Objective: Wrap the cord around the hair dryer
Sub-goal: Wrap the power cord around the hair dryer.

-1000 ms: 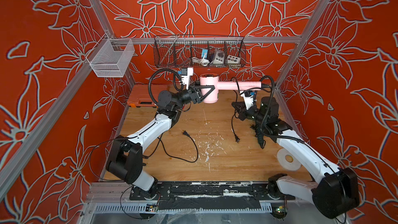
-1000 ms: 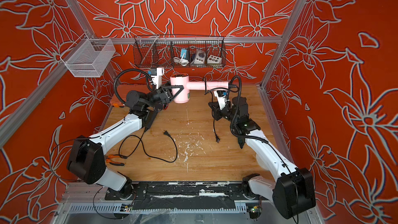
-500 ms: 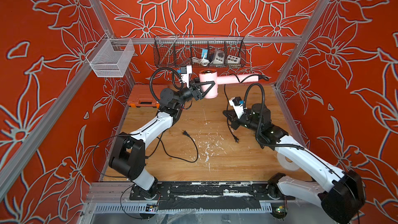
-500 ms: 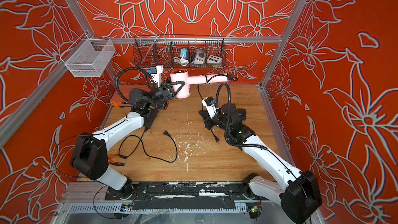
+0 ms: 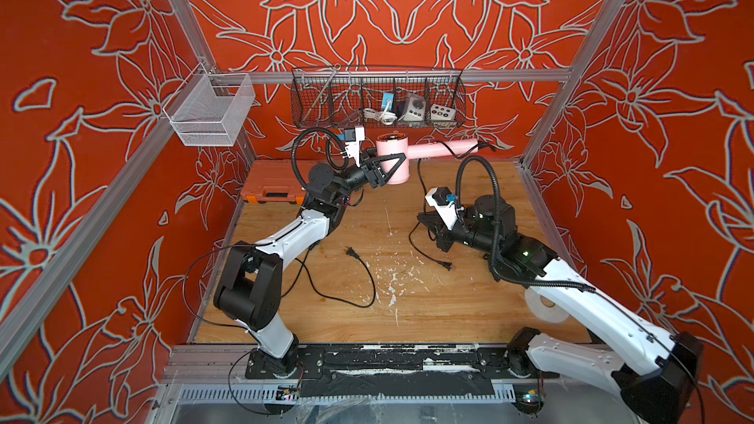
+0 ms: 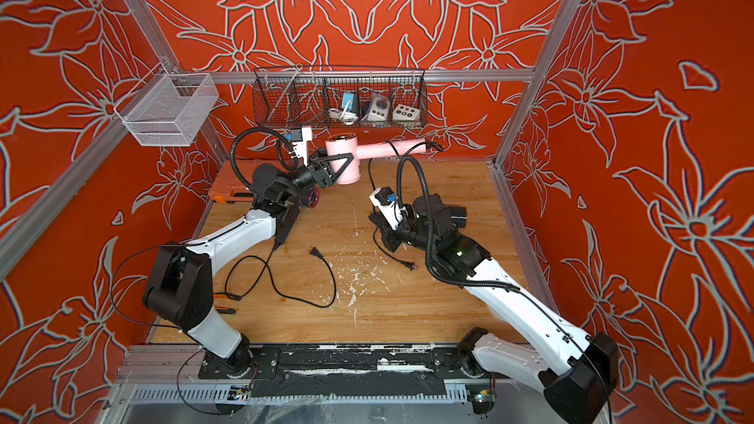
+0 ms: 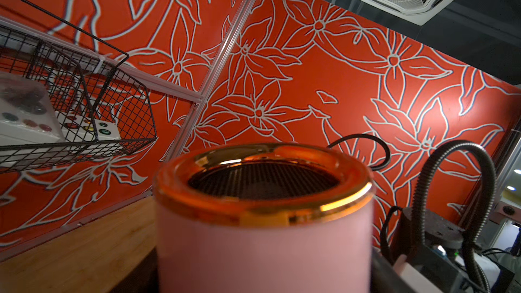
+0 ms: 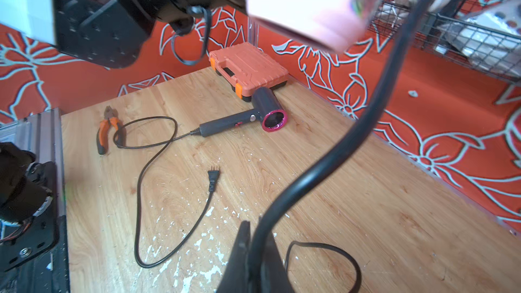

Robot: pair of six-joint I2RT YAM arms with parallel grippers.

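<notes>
Left gripper (image 5: 392,165): fingers clamped across the barrel of the pink hair dryer (image 5: 438,150), a plastic body with a copper-coloured rim. The dryer is held clear of the scuffed wooden tabletop (image 5: 408,299), close to the back wall and below the black wire basket (image 5: 377,93). Its rim faces up and its handle points level toward the robot's right.

Right gripper (image 5: 427,220): jaws pinched tight on the dryer's black cord (image 8: 386,80), well above the table. In both top views the cord leaves the handle end, drops to this gripper, and trails on to its plug (image 5: 446,266), which lies flat on the wood. A turn of cord around the dryer is visible.

Also on the table:
- A second, dark grey hair dryer with a magenta ring (image 8: 253,111) lies beside an orange plastic tool case (image 8: 248,66).
- Orange-handled pliers (image 8: 105,131) lie near the grey dryer's own cable.
</notes>
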